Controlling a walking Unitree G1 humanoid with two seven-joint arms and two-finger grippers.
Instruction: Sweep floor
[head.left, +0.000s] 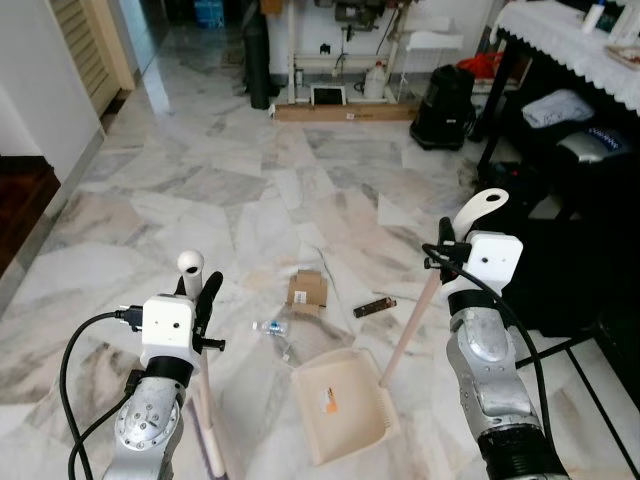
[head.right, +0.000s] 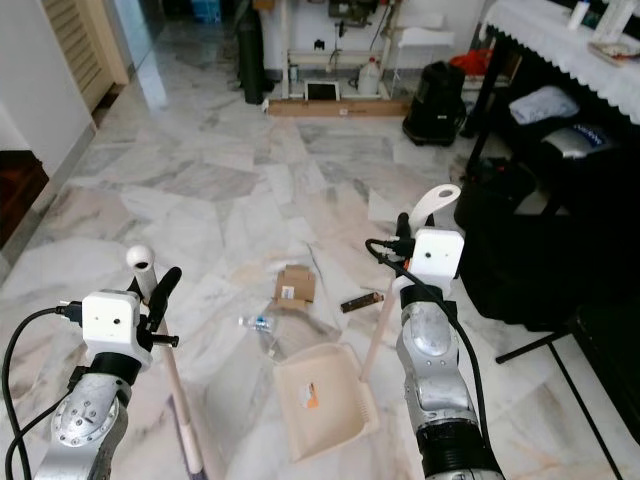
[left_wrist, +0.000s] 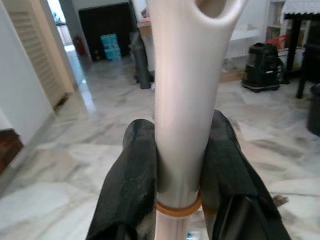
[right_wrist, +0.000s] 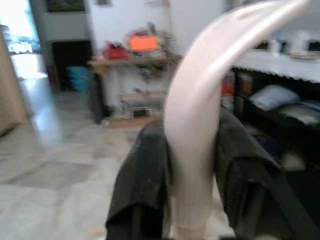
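Two hands, two tools: the left hand (left_wrist: 180, 165) pinches the pale broom handle (left_wrist: 182, 100) between its black fingers (left_wrist: 132, 190), while the right hand (right_wrist: 192, 170) is pressed around the curved dustpan handle (right_wrist: 200, 115). The cream dustpan (head.left: 340, 402) sits on the marble floor (head.left: 200, 190) between the two arms, its long handle slanting up to the right hand.

Four pieces of litter lie just beyond the pan's open edge: one flattened cardboard box (head.left: 307, 291), one small plastic bottle (head.left: 270, 327), one clear plastic wrapping and one dark wrapper (head.left: 375, 307), all near each other.

To the right stands a black table (head.left: 560, 45) draped in white lace, with dark bags beneath. A black vacuum cleaner (head.left: 443, 108) stands farther back, and a louvred door (head.left: 90, 45) is at the far left.
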